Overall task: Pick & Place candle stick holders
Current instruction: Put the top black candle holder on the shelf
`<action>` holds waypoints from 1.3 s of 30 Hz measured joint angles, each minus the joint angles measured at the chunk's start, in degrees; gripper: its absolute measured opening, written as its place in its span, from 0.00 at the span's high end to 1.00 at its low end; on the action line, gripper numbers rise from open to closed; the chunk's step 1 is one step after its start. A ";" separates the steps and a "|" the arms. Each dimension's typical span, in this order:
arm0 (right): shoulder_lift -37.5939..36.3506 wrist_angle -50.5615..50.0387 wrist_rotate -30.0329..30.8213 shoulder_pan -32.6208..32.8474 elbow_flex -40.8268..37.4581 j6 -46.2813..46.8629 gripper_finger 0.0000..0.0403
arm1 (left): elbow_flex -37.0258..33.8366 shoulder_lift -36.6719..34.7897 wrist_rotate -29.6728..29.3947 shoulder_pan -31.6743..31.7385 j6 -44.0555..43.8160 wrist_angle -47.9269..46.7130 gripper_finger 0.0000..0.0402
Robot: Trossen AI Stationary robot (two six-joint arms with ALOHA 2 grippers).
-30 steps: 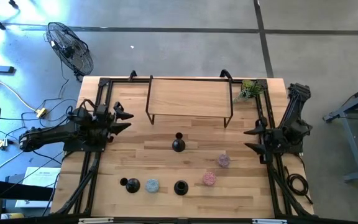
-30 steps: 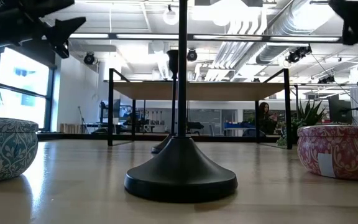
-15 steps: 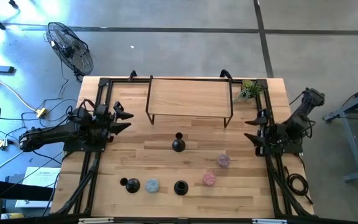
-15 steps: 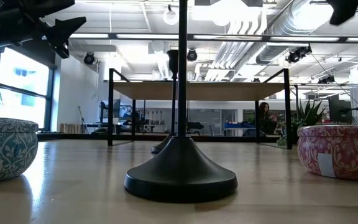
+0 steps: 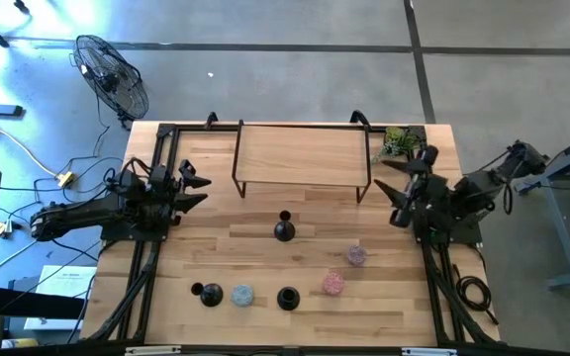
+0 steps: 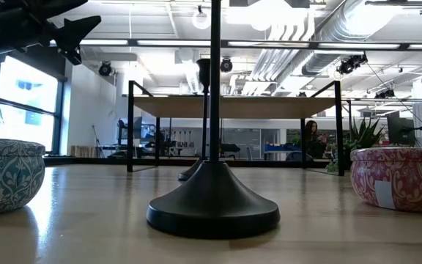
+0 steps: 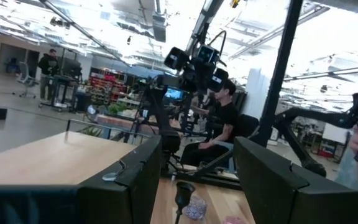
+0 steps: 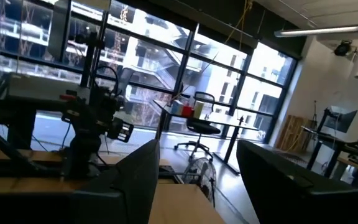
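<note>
an open industrial lab is being shown: exposed ceiling ducts (image 6: 299,44) are running above the wooden table (image 5: 265,267), with workstations crowding behind it.

Nothing here can be read. The blue patterned tin (image 6: 6,176) and the pink patterned tin (image 6: 401,178) each carry a small pale sticker low on the side, but both stickers look blank from table height. Beyond the table, screens and shelves glow in the room past the left arm, too blurred to make out any word, number or brand.
</note>
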 joint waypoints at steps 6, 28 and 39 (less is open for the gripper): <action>8.63 -8.89 -11.21 -7.99 7.08 9.39 0.48 | 0.00 0.00 1.17 0.00 0.72 -0.12 0.51; 35.06 -13.16 -34.97 -23.03 10.02 23.90 0.48 | 0.00 0.00 0.34 0.00 -2.68 -3.37 0.51; 41.24 -8.84 -36.76 -23.01 10.02 28.23 0.48 | 0.00 0.00 -0.11 0.02 -4.09 -3.55 0.51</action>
